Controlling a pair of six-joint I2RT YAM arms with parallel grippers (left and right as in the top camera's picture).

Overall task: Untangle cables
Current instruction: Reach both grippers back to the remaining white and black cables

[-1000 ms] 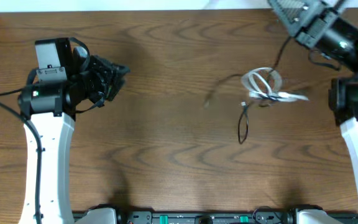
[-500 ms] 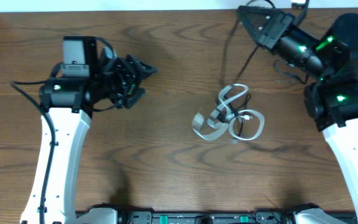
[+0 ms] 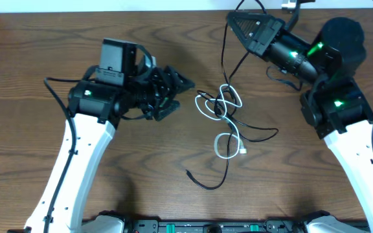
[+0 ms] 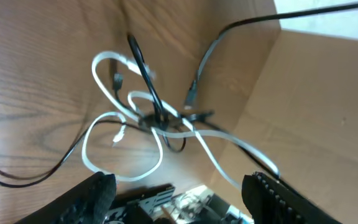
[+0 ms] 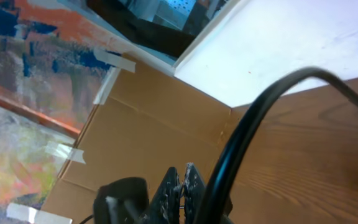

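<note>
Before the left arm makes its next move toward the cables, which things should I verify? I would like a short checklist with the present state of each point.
1. Left tool open: ok, its jaws stand apart.
2. Left tool aimed at the knot: ok, the left wrist view shows the knot ahead, between the fingers.
3. Way to the knot free: ok, only bare table lies between.
4. Knot loosened: not ok, the white cable and the black strands cross tightly there.
5. Right tool holding a strand: cannot tell. It is shut, and a black cable runs up toward it, but the grip itself is not visible.
</note>
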